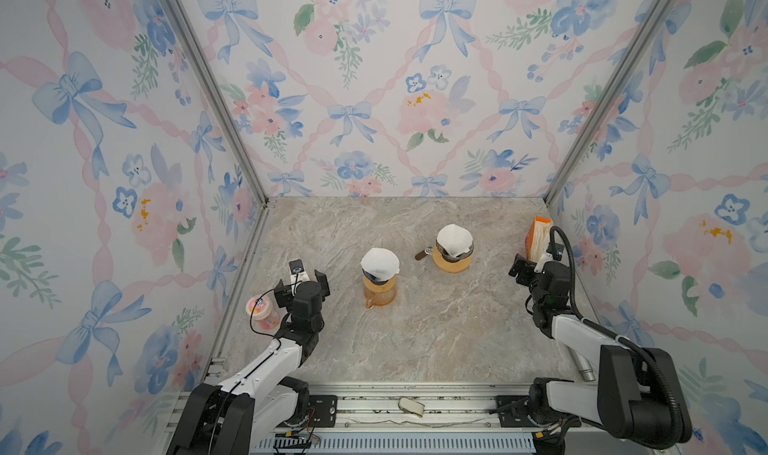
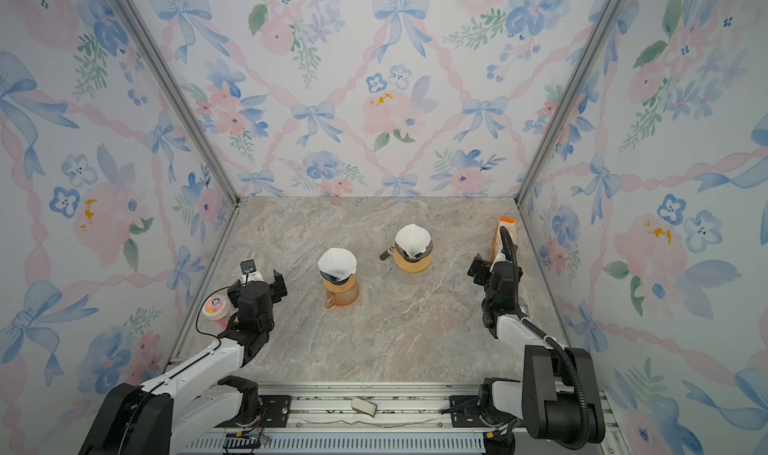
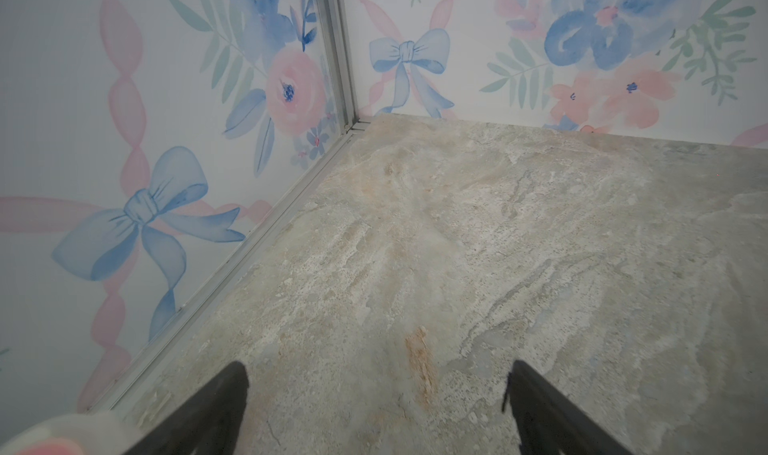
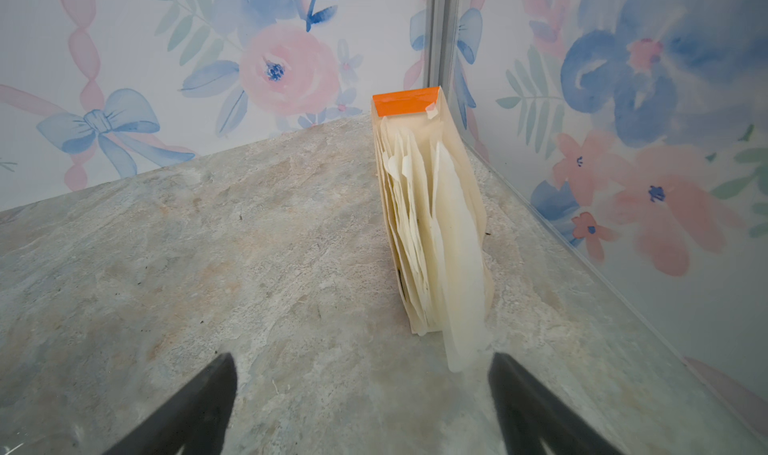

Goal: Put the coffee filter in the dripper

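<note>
filter (image 4: 459, 266): thin paper, floppy, crushable; you pinch its protruding edge lightly.
right tool (image 4: 362, 359): jaws spread, empty, facing filter pack (image 4: 405, 101).
left tool (image 3: 376, 367): jaws spread, empty.

On the counter (image 1: 415, 340), the near filter (image 1: 379, 262) caps the near dripper (image 1: 375, 280) atop an amber carafe (image 1: 378, 294). The far filter (image 1: 454, 239) caps the far dripper (image 1: 459, 254) on a wooden stand (image 1: 451, 264). The left tool (image 1: 302, 285) gapes beside a pink tub (image 1: 262, 312), and the right tool (image 1: 534, 264) gapes by the orange filter pack (image 1: 539, 232).
</note>
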Motion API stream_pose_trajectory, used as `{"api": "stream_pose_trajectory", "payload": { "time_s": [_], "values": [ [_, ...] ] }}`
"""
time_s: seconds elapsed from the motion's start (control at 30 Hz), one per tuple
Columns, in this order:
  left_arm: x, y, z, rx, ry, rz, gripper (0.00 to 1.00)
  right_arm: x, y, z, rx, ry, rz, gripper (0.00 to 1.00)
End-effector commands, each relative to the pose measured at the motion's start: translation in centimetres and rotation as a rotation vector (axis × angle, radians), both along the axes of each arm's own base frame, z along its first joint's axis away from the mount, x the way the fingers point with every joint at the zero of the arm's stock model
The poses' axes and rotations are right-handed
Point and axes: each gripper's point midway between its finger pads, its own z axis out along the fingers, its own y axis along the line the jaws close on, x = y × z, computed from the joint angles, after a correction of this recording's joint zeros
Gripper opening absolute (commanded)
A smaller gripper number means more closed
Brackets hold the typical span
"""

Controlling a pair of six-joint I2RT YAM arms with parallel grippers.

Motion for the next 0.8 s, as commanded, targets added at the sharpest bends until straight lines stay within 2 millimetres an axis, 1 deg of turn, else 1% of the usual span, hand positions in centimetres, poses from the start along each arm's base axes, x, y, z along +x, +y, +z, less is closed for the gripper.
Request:
{"api": "stream_pose_trajectory", "payload": {
  "time_s": [0.0,0.13,0.17,0.27,0.43,0.53,0.57,0.63,0.77],
  "values": [
    [1.0,-0.5,0.8,0.013,-0.058,-0.034,0.98,0.1,-0.2,0.6,-0.017,-0.054,0.006,0.96],
    [1.9,-1.5,0.9,0.059,-0.064,-0.104,0.98,-0.3,-0.2,-0.6,-0.016,-0.071,0.008,0.96],
    [2.2,-2.0,0.8,0.087,-0.057,-0.138,0.98,-0.3,-0.1,-0.9,-0.017,-0.075,0.01,0.96],
    [2.7,-2.4,0.7,0.126,-0.052,-0.177,0.98,0.0,0.2,-1.7,-0.02,-0.08,0.025,0.96],
    [2.9,-2.0,0.4,0.082,-0.096,-0.185,0.98,0.6,2.4,-2.1,-0.067,-0.067,0.124,0.97],
    [3.2,-2.0,-0.1,0.081,-0.089,-0.184,0.98,0.9,3.5,-3.2,-0.103,-0.086,0.162,0.96],
    [3.3,-1.9,-0.2,0.08,-0.088,-0.185,0.98,1.1,3.8,-2.9,-0.111,-0.113,0.166,0.97],
    [3.6,-1.9,-0.5,0.082,-0.085,-0.189,0.98,1.3,4.1,-3.4,-0.114,-0.05,0.186,0.96],
    [4.4,-2.3,-0.5,0.091,-0.083,-0.225,0.98,2.4,4.4,-3.7,-0.109,-0.013,0.209,0.96]
  ]
}}
